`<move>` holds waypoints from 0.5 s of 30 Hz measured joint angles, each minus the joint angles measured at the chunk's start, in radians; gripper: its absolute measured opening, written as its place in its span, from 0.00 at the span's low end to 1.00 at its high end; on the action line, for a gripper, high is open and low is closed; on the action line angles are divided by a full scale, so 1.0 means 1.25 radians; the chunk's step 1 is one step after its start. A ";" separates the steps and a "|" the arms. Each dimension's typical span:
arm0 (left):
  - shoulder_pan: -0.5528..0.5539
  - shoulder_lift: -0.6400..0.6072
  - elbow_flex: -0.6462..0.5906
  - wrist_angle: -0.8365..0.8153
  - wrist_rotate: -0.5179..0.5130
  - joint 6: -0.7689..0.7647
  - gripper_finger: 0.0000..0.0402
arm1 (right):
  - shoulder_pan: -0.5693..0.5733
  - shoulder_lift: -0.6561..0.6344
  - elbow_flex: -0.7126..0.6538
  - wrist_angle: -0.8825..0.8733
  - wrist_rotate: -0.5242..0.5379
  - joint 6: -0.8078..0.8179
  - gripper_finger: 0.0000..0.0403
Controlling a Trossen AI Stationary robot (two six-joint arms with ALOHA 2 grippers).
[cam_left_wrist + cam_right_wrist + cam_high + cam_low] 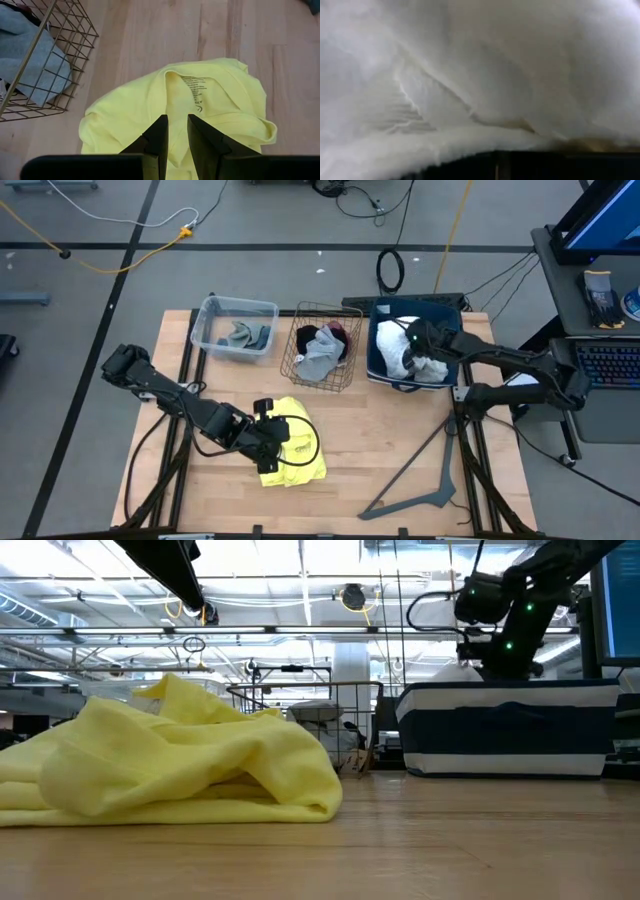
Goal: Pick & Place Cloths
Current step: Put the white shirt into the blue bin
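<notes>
One yellow cloth (293, 448) lies crumpled on the table (380, 440), in front of the wire basket (321, 346). It looks light, limp and easily bunched; a raised fold near its collar would likely be the best pinch point. The left claw (177, 131) hovers over it, narrowly parted, gripping nothing. The right claw (408, 338) sits buried in white cloth (402, 356) inside the blue bin (378, 370) beside the basket (its opening cannot be told).
</notes>
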 joint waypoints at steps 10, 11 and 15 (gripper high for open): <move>0.000 0.000 0.000 0.015 0.002 0.001 0.19 | -0.057 0.029 0.000 0.015 -0.097 -0.038 0.04; 0.000 0.000 0.000 0.015 0.002 0.003 0.19 | -0.058 0.032 0.000 0.018 -0.105 -0.043 0.06; 0.000 0.000 0.000 0.015 0.003 0.002 0.19 | -0.058 0.035 0.000 0.015 -0.102 -0.062 0.14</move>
